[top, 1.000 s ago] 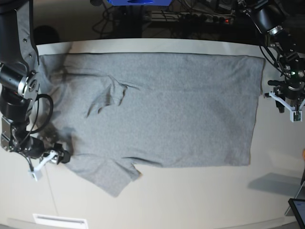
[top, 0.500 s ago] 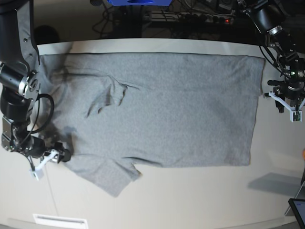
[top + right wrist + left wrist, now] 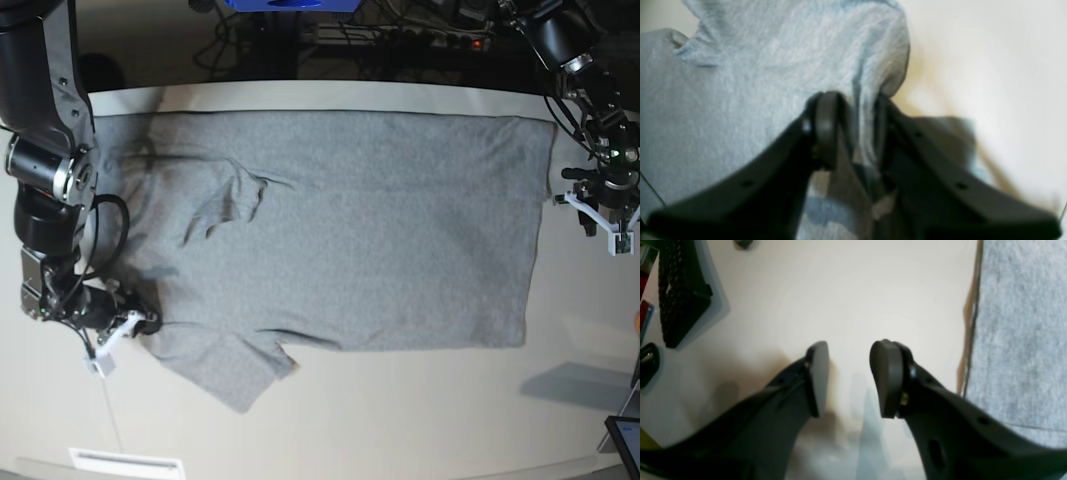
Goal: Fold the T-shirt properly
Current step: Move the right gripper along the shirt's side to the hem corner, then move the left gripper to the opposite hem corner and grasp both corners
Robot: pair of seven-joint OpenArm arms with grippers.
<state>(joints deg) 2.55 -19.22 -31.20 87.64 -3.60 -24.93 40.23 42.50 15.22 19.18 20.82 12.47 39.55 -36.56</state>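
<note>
Pale counter [image 3: 400,410], bare in front of and beside both tools. Grey T-shirt [image 3: 340,230] spread flat across it, plain side up, hem edge just beside the left tool, lower sleeve lying next to the right tool. Some rumpling near the collar. Right arm [image 3: 45,180] folded down steeply, wrist low at the counter. Right tool [image 3: 853,133] closing on a bunched fold of T-shirt cloth at the shoulder edge. Left arm [image 3: 580,70] reaching down from above. Left tool [image 3: 849,378] hanging over bare counter, parted and empty, cloth edge off to one side, not touching.
</note>
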